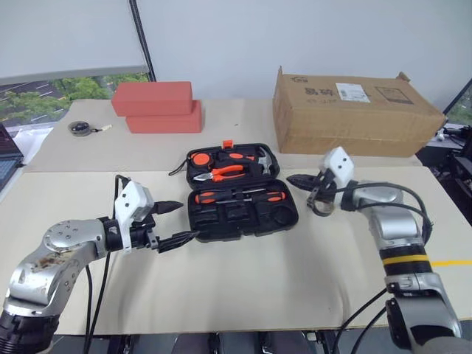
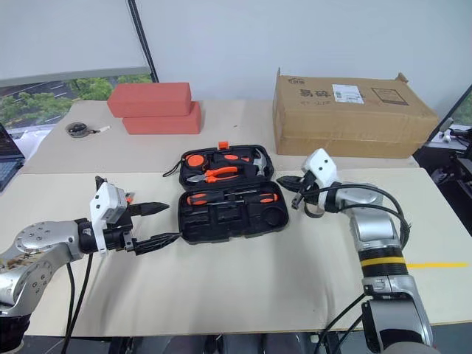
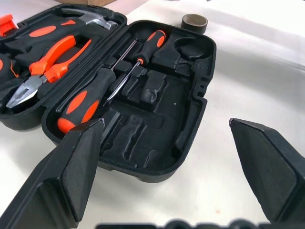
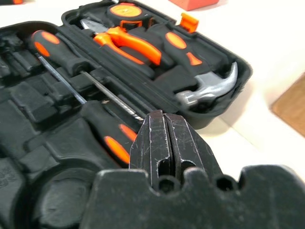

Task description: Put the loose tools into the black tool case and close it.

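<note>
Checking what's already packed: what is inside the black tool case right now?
The open black tool case holds two screwdrivers, orange-handled pliers and a hammer. Several front recesses are empty. Whatever lies beneath the seated tools cannot be seen.

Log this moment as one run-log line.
case: open on table | screwdrivers: in case | left claw: open, beside case | right claw: shut, empty | lid: not closed

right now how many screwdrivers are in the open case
2. Both lie in the near half of the black tool case, side by side and head to tail: one screwdriver has its handle toward the left gripper's side, the other screwdriver toward the right. Others may be hidden.
</note>
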`<state>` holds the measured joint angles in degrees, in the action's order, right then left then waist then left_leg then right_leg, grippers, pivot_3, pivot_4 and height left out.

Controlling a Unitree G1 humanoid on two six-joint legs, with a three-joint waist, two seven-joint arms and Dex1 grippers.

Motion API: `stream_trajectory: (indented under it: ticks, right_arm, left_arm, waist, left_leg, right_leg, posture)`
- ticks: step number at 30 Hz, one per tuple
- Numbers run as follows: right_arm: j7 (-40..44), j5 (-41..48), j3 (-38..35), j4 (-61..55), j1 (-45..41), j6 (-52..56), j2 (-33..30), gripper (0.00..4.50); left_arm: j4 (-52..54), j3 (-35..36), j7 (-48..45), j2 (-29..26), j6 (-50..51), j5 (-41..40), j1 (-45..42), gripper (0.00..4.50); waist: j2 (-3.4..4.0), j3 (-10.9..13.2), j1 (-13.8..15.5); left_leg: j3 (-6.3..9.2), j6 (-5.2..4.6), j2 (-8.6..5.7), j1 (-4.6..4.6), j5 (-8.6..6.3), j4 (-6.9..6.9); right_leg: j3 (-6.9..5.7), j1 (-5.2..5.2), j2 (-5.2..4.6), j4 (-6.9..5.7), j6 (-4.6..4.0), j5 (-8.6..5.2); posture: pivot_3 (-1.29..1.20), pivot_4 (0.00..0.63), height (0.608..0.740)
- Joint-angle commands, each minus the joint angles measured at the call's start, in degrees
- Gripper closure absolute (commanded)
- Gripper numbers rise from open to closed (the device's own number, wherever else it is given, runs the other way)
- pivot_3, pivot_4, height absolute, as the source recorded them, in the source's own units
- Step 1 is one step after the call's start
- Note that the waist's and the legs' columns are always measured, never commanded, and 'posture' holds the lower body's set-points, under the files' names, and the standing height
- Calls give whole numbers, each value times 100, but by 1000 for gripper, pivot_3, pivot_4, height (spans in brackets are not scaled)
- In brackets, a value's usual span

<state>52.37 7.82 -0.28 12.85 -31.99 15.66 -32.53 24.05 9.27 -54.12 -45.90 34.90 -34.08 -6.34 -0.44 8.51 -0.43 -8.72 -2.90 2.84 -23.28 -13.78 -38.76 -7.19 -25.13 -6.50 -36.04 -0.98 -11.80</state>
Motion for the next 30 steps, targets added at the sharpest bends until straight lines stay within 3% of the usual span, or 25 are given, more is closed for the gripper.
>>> stream_trajectory:
  ticks: [1, 4, 7, 12, 20, 27, 30]
  right_arm:
    - [170, -51, -112, -356, 341, 181, -579, 4481]
    - [525, 128, -108, -585, 608, 425, -1008, 3702]
    - [680, 41, -50, -566, 695, 413, -1329, 2609]
    - [640, -69, 4, -414, 700, 331, -1448, 920]
    - [737, 426, -193, -704, 705, 442, -1231, 920]
    - [1652, 2282, -632, -1981, 1034, 533, -663, 920]
    - [1808, 2529, -576, -2112, 981, 532, -578, 920]
  left_arm:
    - [281, 46, -75, -18, -88, -149, -56, 0]
    - [397, 7, -194, -28, -42, -269, -116, 0]
    - [540, -155, -366, -81, -76, -313, -192, 0]
    - [458, -308, -370, -62, -97, -220, -388, 0]
    - [42, -39, -70, 30, -238, -18, -319, 0]
    - [-931, 700, 909, 195, -600, 692, 116, 0]
    - [-1346, 986, 1498, 339, -706, 962, 108, 0]
  waist:
    - [0, 0, 67]
    - [0, 1, 100]
    - [0, 1, 94]
    - [-2, 3, 81]
    - [-3, 3, 92]
    - [-3, 3, 83]
    - [-4, 5, 108]
  left_leg:
    - [0, -16, -3, -1, -10, 0]
    - [-1, -33, -5, -7, -20, -4]
    - [-3, -34, -4, -9, -16, -3]
    - [-5, -37, 0, -1, -19, -2]
    - [-2, -39, 1, 0, -19, -3]
    - [2, -80, 8, -1, -3, 2]
    - [2, -86, 4, -4, -13, -1]
  right_leg:
    - [2, 0, -3, 3, 0, 0]
    - [5, 1, -5, 15, 0, 0]
    - [9, 1, -3, 19, 2, -1]
    - [9, 2, 6, 16, 3, -2]
    - [8, 2, 6, 10, 3, -2]
    - [6, 2, 10, 16, 2, -2]
    - [6, 2, -1, 17, 2, -2]
  posture:
    - [0, 150, 712]
    - [0, 150, 712]
    - [0, 150, 712]
    - [0, 150, 712]
    - [0, 150, 712]
    - [0, 150, 712]
    - [0, 150, 712]
